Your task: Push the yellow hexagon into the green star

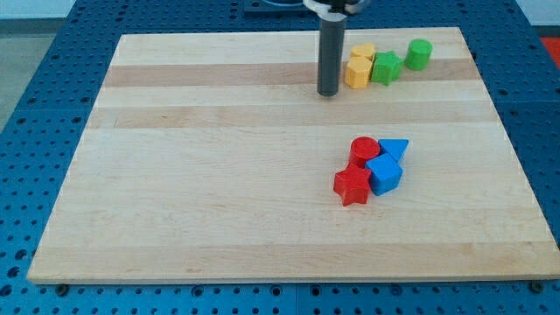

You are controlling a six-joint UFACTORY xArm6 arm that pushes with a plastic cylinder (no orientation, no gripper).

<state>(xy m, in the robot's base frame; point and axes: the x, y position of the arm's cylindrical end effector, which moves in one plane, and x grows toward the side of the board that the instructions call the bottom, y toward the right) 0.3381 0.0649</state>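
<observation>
My tip (pixel 328 92) down on the wooden board (pixel 219 175), just left of yellow hexagon (pixel 357 72). No jaws to report (plain rod only). Hexagon touching green star (pixel 385 67) on its right. Green cylinder (pixel 419 54) farther right, apart.

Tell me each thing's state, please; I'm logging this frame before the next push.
My tip: on the board, just left of the yellow hexagon, nearly touching it.
Yellow hexagon: flat, its right side against the green star.
Second yellow block: behind the hexagon, touching it.
Green star: flat, against the hexagon.
Green cylinder: upright, slightly apart.
Red cylinder, red star, blue triangle, blue cube: one tight cluster.
</observation>
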